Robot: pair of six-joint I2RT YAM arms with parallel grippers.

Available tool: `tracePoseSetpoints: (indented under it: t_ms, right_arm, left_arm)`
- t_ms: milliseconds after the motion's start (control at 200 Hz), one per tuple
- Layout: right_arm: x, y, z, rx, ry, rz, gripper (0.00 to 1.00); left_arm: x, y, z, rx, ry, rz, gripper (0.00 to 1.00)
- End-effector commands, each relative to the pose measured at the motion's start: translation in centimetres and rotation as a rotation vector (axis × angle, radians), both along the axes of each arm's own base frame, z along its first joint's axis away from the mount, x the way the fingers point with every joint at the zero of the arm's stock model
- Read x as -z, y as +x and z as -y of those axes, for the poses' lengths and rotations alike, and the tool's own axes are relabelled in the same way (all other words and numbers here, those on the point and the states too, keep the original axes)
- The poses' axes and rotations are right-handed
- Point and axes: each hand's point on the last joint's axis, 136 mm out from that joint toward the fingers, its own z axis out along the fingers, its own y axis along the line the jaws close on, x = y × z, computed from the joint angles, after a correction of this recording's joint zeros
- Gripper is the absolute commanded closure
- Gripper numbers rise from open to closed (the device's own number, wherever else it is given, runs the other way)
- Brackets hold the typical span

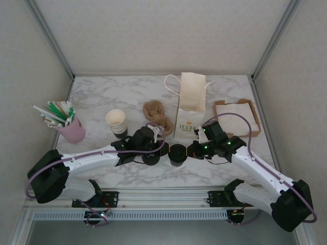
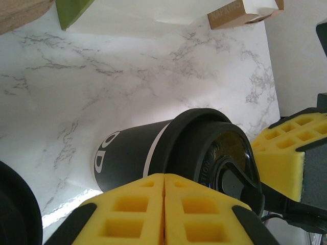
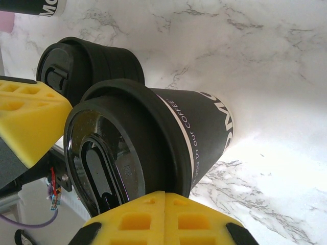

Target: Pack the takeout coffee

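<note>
Left pincer (image 2: 164, 186) shut, empty; right pincer (image 3: 164, 201) same. Takeout coffee (image 1: 177, 154) between tips, ungripped. Uneven push may topple it, spilling onto bench (image 1: 102, 97).

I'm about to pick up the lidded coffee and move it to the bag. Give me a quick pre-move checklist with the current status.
1. Lid seated on the takeout coffee: ok; it sits down around the rim in both wrist views.
2. Cup upright on the marble table: ok.
3. Hold on the cup: not ok. The left gripper and right gripper are both shut with their fingers together beside the lid, and neither is around the cup.
4. Paper bag standing with its mouth open: ok.
5. Gap between the cup and the stack of black lids: cannot tell; they overlap in the right wrist view.
</note>
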Motion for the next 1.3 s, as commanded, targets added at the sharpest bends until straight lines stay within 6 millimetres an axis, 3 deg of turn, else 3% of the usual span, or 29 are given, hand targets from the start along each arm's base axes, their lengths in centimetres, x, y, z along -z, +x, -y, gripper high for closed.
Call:
tracePoseSetpoints:
  t_ms: [0,335,616,796,1031,1297]
  right_arm:
    - [0.6,1.2,0.2,0.001,-0.050,0.028,1.00]
    - [-0.1,2.7,-0.4,-0.014,-0.060,0.052,1.00]
    - [-1.4,2.9,0.4,-0.001,-0.097,0.084,1.00]
    - [-1.9,2.2,1.2,0.008,-0.106,0.093,1.00]
    - [-1.6,0.4,0.1,0.003,0.019,0.033,1.00]
    - [-0.7,0.0,-0.2,0.010,0.050,0.005,1.00]
  left_arm:
    - [1.1,-1.0,-0.4,0.011,0.003,-0.050,0.91]
    - [0.4,-1.8,0.0,0.020,-0.028,-0.066,0.89]
    - [-0.6,-1.8,-1.0,-0.017,-0.028,-0.052,0.78]
    - [-1.3,-1.4,-1.5,-0.031,-0.027,-0.044,0.77]
    - [-2.1,-0.2,-1.5,-0.026,-0.052,-0.041,0.77]
    - [-1.8,0.8,-0.6,0.001,-0.064,-0.054,0.79]
